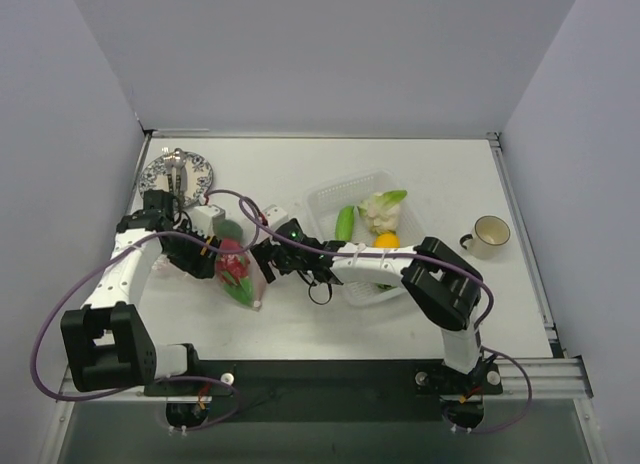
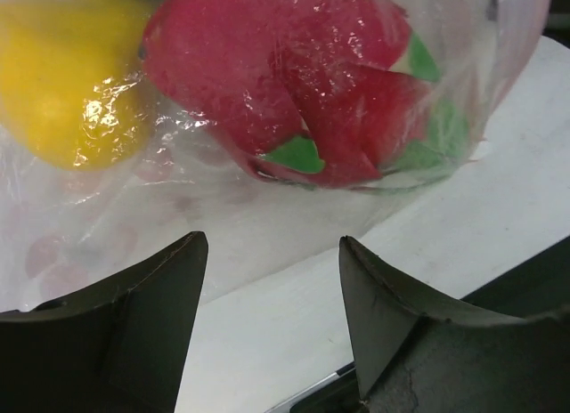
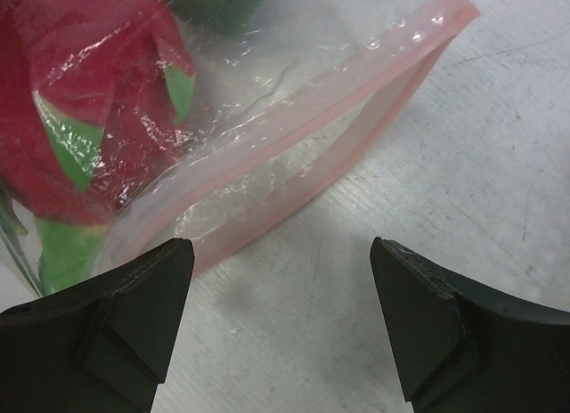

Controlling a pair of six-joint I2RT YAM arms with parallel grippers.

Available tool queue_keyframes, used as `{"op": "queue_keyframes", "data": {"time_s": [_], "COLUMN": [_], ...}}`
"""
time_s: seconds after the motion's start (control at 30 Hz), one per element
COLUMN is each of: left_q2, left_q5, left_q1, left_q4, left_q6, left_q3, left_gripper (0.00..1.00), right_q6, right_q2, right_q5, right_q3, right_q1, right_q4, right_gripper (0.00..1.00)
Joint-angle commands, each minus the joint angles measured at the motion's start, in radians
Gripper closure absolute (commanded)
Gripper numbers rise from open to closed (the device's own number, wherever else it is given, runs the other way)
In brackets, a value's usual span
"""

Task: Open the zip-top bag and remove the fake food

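My right gripper [image 3: 280, 248] is spread wide with nothing between the fingers, low in its frame. My left gripper [image 2: 272, 244] is also parted and empty. Just past my right fingers the clear crinkly zip-top bag with the pink zip strip [image 3: 312, 137] lies on the white table [image 3: 481, 190], mouth toward me, and its two pink tracks look parted. My left fingers face the closed end, where a glossy red plastic piece with green tips [image 2: 285, 75] and a yellow plastic fruit [image 2: 71, 75] press against the film. To do this well I would pinch only the bottom film with the left, clear of the fruit. The right should go straight through the gap between the tracks rather than snag a lip. Further right in the overhead view, the rigid clear rectangular tray [image 1: 330, 196] holds the white cauliflower with green leaves [image 1: 380, 209] and a green pod [image 1: 345, 221].
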Motion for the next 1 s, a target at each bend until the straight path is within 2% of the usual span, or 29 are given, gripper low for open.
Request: {"op": "queue_keyframes", "data": {"time_s": [0.0,0.17,0.33,0.53,0.63,0.73,0.8,0.97], "left_q2": [-0.008,0.029,0.11,0.185,0.196,0.191,0.19,0.176], "left_q5": [-0.058,-0.084,-0.093,-0.062,-0.056,-0.045,-0.032,-0.007], "left_q1": [-0.002,-0.009,-0.043,-0.077,-0.077,-0.115,-0.124,-0.158], "left_q4": [0.132,0.188,0.267,0.297,0.293,0.281,0.268,0.221], "left_q6": [0.033,0.044,0.027,0.011,0.014,0.019,0.022,0.025], "left_q3": [-0.042,-0.073,-0.079,-0.098,-0.119,-0.132,-0.135,-0.139], "left_gripper": [0.29,0.3,0.32,0.4,0.41,0.43,0.43,0.44], "right_q6": [-0.057,-0.056,-0.057,-0.063,-0.065,-0.027,0.013,0.032], "right_q2": [0.022,0.056,0.034,0.04,0.059,0.072,0.088,0.125], "right_q5": [0.007,-0.033,-0.146,-0.214,-0.24,-0.292,-0.313,-0.32], "right_q3": [0.054,0.089,0.041,0.026,0.046,0.023,0.017,0.044], "right_q1": [0.037,0.053,0.067,0.093,0.103,0.103,0.103,0.119], "right_q4": [-0.001,0.024,0.178,0.309,0.326,0.415,0.491,0.527], "right_gripper": [0.17,0.16,0.11,0.06,0.03,0.0,0.0,0.0]}}
